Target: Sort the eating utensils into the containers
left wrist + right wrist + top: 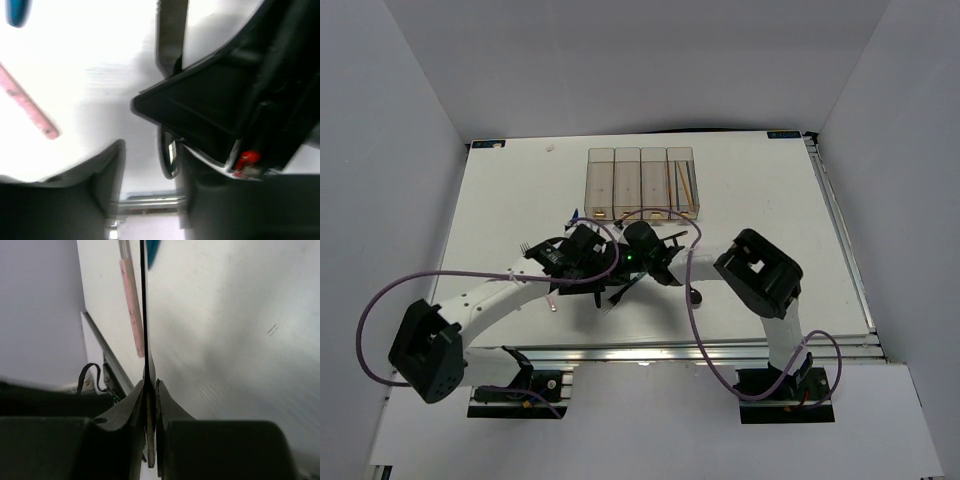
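The four joined clear containers stand at the back of the table; orange chopsticks lie in the rightmost one. My right gripper is shut on a thin black utensil, seen edge-on, above the table. It sits at mid-table in the top view, close against my left gripper. My left gripper is open and empty, low over the table. A pink handle and a teal handle lie nearby. Forks and a black spoon lie around the grippers.
The right arm's black body fills the space just ahead of my left fingers. Purple cables loop over both arms. The table's metal front rail runs close to the grippers. White walls enclose the table.
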`<state>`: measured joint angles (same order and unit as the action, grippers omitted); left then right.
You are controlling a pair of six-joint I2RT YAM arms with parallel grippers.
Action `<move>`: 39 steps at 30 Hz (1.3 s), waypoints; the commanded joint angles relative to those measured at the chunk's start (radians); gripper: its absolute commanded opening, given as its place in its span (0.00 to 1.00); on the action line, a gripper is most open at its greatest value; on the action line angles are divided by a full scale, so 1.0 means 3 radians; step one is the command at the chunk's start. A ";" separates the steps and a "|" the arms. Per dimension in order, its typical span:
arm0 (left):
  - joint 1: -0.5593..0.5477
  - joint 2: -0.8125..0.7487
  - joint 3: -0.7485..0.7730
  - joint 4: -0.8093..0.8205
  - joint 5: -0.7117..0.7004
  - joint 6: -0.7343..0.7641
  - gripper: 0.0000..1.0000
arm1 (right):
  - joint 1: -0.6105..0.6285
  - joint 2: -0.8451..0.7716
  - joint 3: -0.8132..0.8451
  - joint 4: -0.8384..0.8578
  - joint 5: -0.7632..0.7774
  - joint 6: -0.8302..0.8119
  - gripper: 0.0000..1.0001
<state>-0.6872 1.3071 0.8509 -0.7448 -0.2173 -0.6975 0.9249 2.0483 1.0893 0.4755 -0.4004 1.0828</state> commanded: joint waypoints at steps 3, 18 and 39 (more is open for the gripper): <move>-0.0015 -0.0506 0.0405 -0.0426 -0.0380 0.0054 0.98 | -0.0086 -0.0518 0.0203 -0.0418 0.0081 -0.0509 0.00; -0.0015 -0.0982 0.0175 -0.0396 -0.1189 0.0300 0.98 | -0.1062 0.0146 0.2391 -0.2989 0.0858 -0.1650 0.00; -0.0015 -0.0952 0.0134 -0.0294 -0.1019 0.0372 0.98 | -0.1626 0.1174 0.3824 -0.3472 0.0823 -0.2249 0.00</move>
<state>-0.6895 1.0313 0.8925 -0.8516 -0.5270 -0.5941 0.4328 2.4134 2.2101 -0.5865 -0.1234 0.4416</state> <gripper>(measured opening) 0.980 0.137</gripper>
